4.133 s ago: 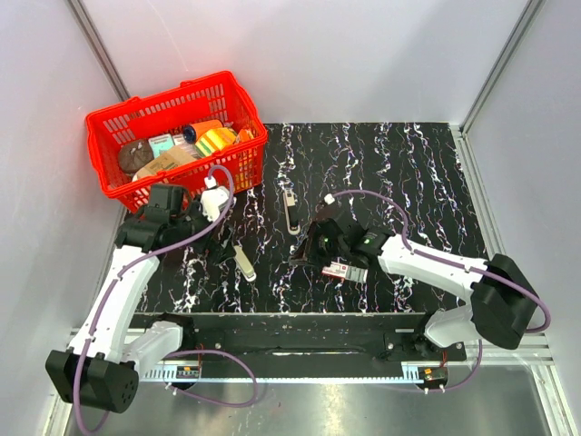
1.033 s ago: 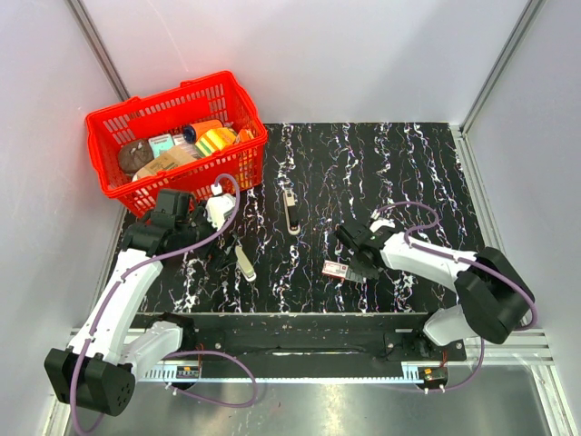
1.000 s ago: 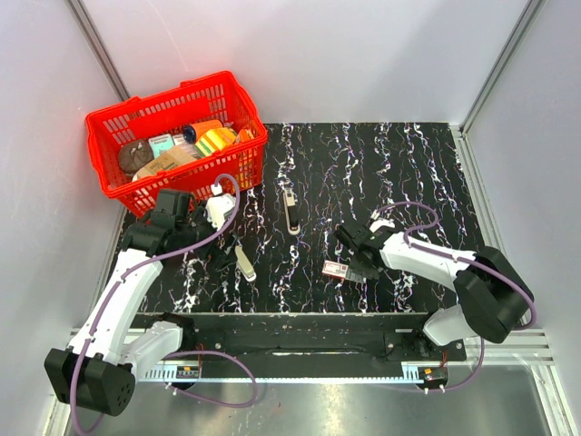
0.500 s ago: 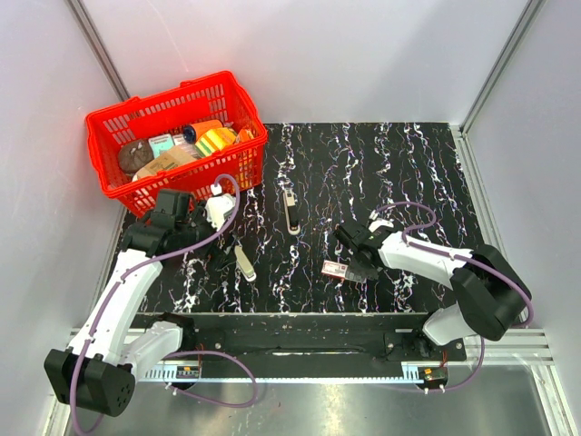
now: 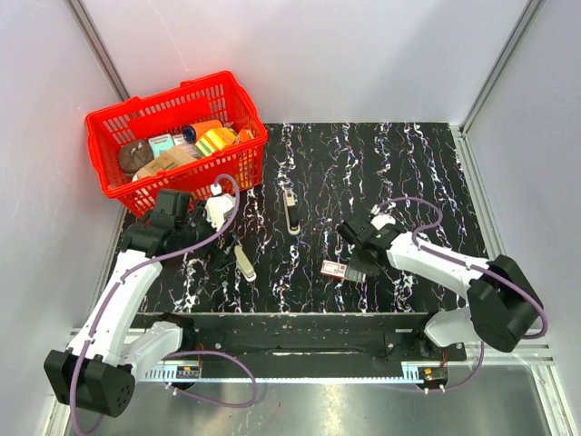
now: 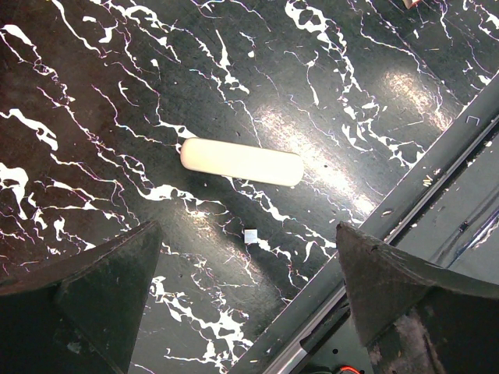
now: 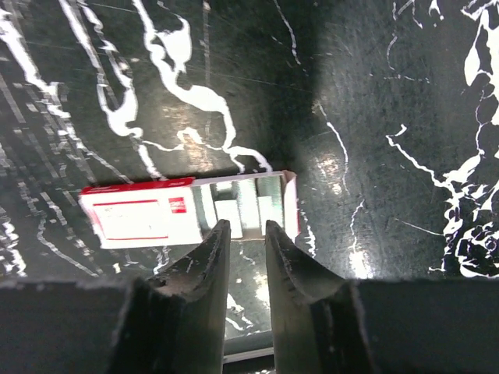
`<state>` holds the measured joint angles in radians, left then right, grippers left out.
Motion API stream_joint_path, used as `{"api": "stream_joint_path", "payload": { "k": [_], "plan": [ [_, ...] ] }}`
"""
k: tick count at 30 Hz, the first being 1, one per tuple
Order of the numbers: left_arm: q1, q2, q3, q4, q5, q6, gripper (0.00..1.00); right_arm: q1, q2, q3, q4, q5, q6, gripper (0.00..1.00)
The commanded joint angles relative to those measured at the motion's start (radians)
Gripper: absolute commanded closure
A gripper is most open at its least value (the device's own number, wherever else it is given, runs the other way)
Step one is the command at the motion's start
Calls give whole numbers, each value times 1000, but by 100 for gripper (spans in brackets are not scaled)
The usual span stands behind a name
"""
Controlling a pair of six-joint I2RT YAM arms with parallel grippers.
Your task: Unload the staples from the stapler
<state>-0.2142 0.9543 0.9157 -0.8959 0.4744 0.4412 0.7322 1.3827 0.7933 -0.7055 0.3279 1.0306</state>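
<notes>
R fingers parted a crack, nothing gripped, tips over open staple box on counter. L fingers spread wide, empty, cream bar just below. Black stapler beyond, btwn both. Basket past L fingers.

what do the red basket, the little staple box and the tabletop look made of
Red basket: moulded plastic, judging by its uniform red lattice walls. Staple box: probably thin printed cardboard, open at one end. Tabletop: black marble-patterned surface, glossy by its glare; likely laminate, cannot be sure.
</notes>
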Motion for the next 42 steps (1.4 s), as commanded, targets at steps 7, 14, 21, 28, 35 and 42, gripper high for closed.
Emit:
{"api": "stream_joint_path", "payload": {
  "k": [7, 14, 21, 28, 35, 42],
  "plan": [
    [-2, -6, 23, 34, 26, -6, 1, -7, -100, 115, -101, 49, -40, 76],
    [-143, 104, 8, 159, -72, -48, 1, -62, -197, 31, -164, 97, -27, 76],
    [-338, 332, 8, 374, -244, -33, 1, -171, -269, -117, -46, -67, -27, 80],
    [-470, 576, 92, 505, -307, -16, 2, -258, -237, -196, 67, -181, -44, 88],
    [-551, 739, 137, 580, -339, -24, 3, -289, -189, -224, 146, -248, -55, 92],
    [-583, 808, 158, 607, -333, -29, 4, -292, -108, -221, 202, -297, -63, 94]
  ]
}}
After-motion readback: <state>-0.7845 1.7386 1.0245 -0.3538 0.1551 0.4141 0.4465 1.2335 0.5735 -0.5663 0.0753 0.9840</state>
